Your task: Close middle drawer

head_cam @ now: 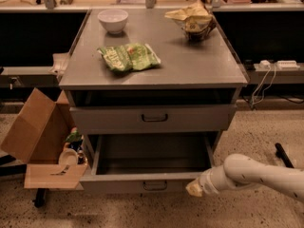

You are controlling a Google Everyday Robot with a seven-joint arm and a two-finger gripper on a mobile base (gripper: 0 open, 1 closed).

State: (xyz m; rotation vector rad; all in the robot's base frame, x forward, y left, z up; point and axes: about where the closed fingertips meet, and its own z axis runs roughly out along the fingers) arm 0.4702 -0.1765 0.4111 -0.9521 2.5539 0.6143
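The middle drawer (118,182) is pulled far out of the grey cabinet. Its low front panel has a small dark bar handle (155,185) at centre, and its long grey tray looks empty. My gripper (194,189) sits at the right end of that front panel, close to or touching it. The white arm (256,175) reaches in from the lower right. Above it, another grey drawer (154,118) with a dark handle sits nearly flush in the cabinet.
The cabinet top (190,65) holds a white bowl (113,20), a green chip bag (129,57) and a crumpled yellow bag in a dark bowl (192,19). An open cardboard box (38,141) with clutter stands to the left. Cables and a power strip (275,64) are at right.
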